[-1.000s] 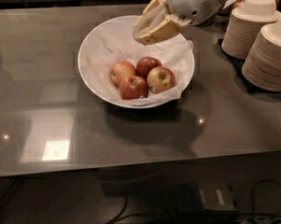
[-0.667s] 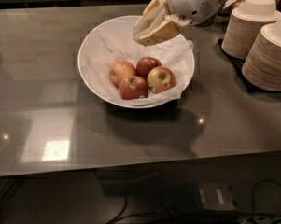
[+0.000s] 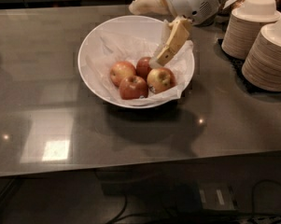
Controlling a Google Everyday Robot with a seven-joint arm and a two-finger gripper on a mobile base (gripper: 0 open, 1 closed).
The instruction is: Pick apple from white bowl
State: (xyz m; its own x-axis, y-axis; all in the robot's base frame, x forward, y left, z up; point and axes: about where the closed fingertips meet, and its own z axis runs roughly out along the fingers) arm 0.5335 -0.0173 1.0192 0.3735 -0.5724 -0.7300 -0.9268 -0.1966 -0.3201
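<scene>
The white bowl (image 3: 85,48) with crinkled paper lining stands on the grey table and holds several apples. The apple (image 3: 160,79) with the pale yellow-green patch lies at the right front of the group. A darker red apple (image 3: 143,66) lies behind it, and two red-orange apples (image 3: 122,72) (image 3: 133,87) lie to its left. My gripper (image 3: 146,34) hangs over the bowl's back right, open wide. One finger (image 3: 170,43) points down, its tip just above the darker apple and the patched apple. The other finger (image 3: 147,3) sticks out left over the far rim.
Two tall stacks of beige paper bowls (image 3: 251,28) (image 3: 270,57) stand on a black mat at the right, close to the arm. The table's front edge (image 3: 140,169) runs across below the bowl, with cables on the floor beneath.
The gripper's fingers, together above the bowl's far rim before, have spread apart. One finger has swung down into the bowl toward the apples. The apples have not moved.
</scene>
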